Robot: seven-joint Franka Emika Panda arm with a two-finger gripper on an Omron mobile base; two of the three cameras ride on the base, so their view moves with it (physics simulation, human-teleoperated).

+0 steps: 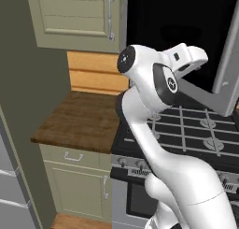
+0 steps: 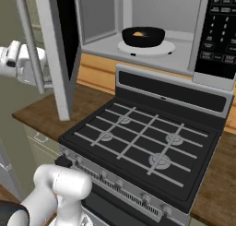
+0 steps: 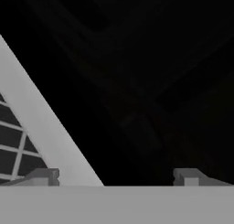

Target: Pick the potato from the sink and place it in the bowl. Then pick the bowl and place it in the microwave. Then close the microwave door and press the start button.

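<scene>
The potato point(image 2: 138, 34) lies in the bowl point(image 2: 143, 36) on the microwave point(image 2: 184, 17) turntable. The microwave door point(image 2: 57, 50) stands open. The gripper point(image 3: 117, 176) is spread wide, grasping nothing, close against the door's black window.

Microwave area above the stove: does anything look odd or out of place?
Nothing damaged or spilled. The silver-framed microwave door hangs open over the black gas stove, with the black bowl holding the orange potato inside.

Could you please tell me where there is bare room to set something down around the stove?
The wooden counter left of the stove is bare. The microwave is crowded: the bowl fills its turntable. The open microwave door overhangs the stove's left edge.
</scene>
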